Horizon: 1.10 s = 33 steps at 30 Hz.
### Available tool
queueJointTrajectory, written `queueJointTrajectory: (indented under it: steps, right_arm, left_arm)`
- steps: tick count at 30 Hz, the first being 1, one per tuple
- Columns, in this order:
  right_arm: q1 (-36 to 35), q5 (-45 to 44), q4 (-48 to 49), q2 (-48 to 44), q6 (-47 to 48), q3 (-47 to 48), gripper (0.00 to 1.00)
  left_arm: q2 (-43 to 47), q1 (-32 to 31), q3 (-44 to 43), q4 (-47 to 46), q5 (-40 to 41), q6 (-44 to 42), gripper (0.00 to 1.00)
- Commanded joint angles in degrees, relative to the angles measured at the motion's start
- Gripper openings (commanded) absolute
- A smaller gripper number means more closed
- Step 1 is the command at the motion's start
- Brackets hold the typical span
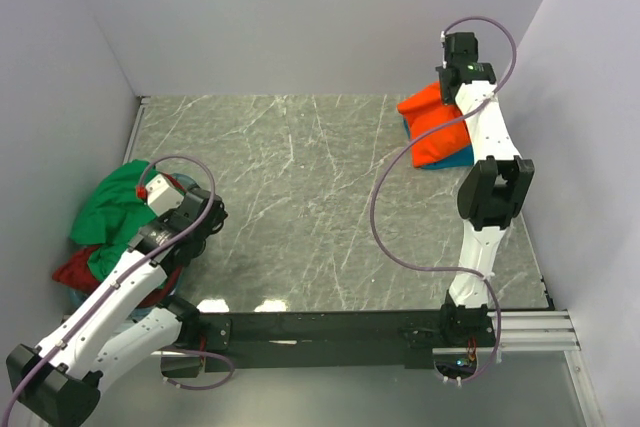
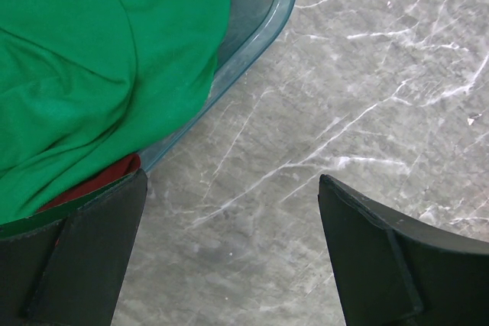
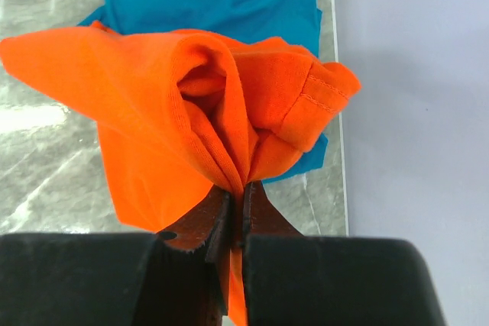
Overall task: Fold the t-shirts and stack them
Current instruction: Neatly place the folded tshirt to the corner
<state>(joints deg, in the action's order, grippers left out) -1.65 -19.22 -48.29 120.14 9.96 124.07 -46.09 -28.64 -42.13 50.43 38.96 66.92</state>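
Top external view shows the right arm stretched to the far right corner of the table (image 1: 300, 207), its wrist over an orange shirt (image 1: 432, 125). That shirt hangs from the right gripper over a teal shirt (image 1: 458, 157) (only a sliver of teal peeks out at the near edge).

The right wrist view gives the detail. The right gripper (image 3: 237, 215) has its jaws pressed together on a gathered pleat of the orange cloth, with no gap to be seen between them. The fabric fans out from the pinch in loose folds, one hemmed sleeve turned toward the wall (image 3: 412, 97). The teal shirt lies flat on the marble beneath, its edges showing beyond the orange at the far side and beside the wall.

On the left side of the table a green shirt (image 1: 115, 205) is heaped over a dark red shirt (image 1: 72, 272), both crumpled. The left wrist view shows them sitting in a clear bin (image 2: 256, 40) with a bluish rim. The green is on top and reaches the rim, and the red shows just under it at the near edge.

The left gripper (image 2: 229, 196) hovers spread wide above bare marble just beside the bin, holding nothing. One jaw overlaps the bin's rim in that view, and the other is over the table.
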Motion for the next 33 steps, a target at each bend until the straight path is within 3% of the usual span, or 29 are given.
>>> queueJointTrajectory:
  steps: [1,9,21,22,26,33]
  right_arm:
    - [1.3,2.5,3.8,1.2,1.5,2.2,0.0]
    - [5.5,3.8,5.0,10.7,-0.4,8.7,0.0]
    - [11.1,2.8,13.0,15.7,-5.5,6.3,0.02]
    - [11.8,3.1,13.2,15.9,-5.6,6.1,0.05]
    - [12.2,2.3,16.7,16.4,-5.3,3.9,0.71]
    - [12.0,2.9,16.7,13.6,-9.5,4.3,0.82]
  left_arm:
    - [-0.6,-0.1,-1.9,-0.3,1.9,0.4,0.99]
    - [-2.2,-0.1,-2.4,0.5,2.4,0.9,1.0]
    - [-3.5,-0.1,-3.2,1.5,2.7,1.7,1.0]
    - [-3.5,-0.1,-3.2,1.6,2.6,1.7,1.0]
    - [-3.1,0.0,-3.5,1.3,2.6,1.5,0.99]
    - [-2.9,-0.1,-3.9,1.1,2.7,1.4,0.99]
